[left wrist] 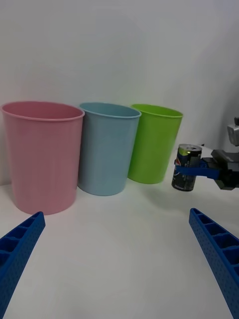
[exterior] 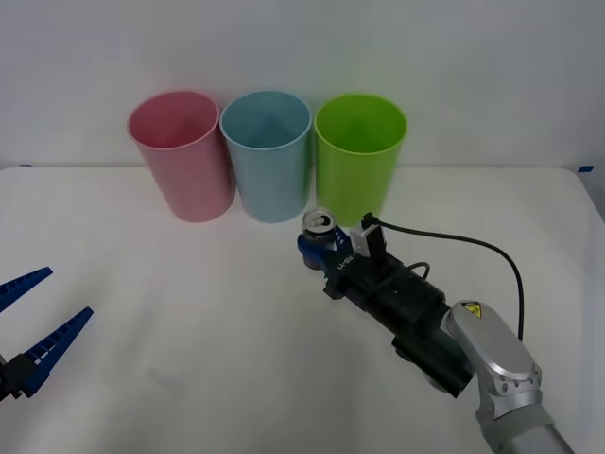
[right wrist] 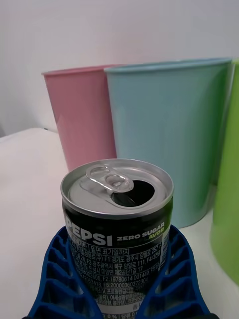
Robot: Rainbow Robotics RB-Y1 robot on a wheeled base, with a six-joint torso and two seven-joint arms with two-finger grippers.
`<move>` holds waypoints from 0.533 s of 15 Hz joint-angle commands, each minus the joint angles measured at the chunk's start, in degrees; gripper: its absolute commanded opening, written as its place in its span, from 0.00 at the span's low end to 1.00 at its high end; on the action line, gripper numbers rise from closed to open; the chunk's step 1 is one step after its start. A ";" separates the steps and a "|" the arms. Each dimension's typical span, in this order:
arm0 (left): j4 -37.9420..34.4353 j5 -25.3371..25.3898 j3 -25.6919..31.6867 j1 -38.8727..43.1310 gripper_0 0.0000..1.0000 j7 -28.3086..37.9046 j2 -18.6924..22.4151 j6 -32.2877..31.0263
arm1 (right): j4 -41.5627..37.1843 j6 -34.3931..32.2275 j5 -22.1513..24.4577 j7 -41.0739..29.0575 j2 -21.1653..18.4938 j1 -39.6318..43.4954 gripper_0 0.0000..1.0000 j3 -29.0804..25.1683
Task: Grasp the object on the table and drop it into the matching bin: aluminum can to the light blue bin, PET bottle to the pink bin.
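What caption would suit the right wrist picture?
Blue right gripper holds an opened Pepsi can before pink bin and light blue bin.

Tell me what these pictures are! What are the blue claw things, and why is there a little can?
It's a robot with two arms, and the blue claws are its grippers. One picture looks down from above the arms; the other two come from cameras on each wrist. On the white table stand three tall bins: the pink bin, the light blue bin and a green bin. The right gripper is squeezing a small drink can, just in front of the bins. The left gripper waits open at the table's near left.
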 commanded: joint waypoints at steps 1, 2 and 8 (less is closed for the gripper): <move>0.00 0.00 0.00 0.00 1.00 0.00 0.00 0.00 | -7.82 0.70 -0.01 -6.10 -2.49 3.10 0.00 0.83; 0.00 0.00 0.00 0.00 1.00 0.00 0.00 0.00 | -10.28 1.06 -0.01 -8.13 -3.20 3.72 0.00 0.92; 0.00 0.00 0.00 0.00 1.00 0.00 0.00 0.00 | -21.17 3.34 -0.01 -19.46 -6.98 4.33 0.00 0.92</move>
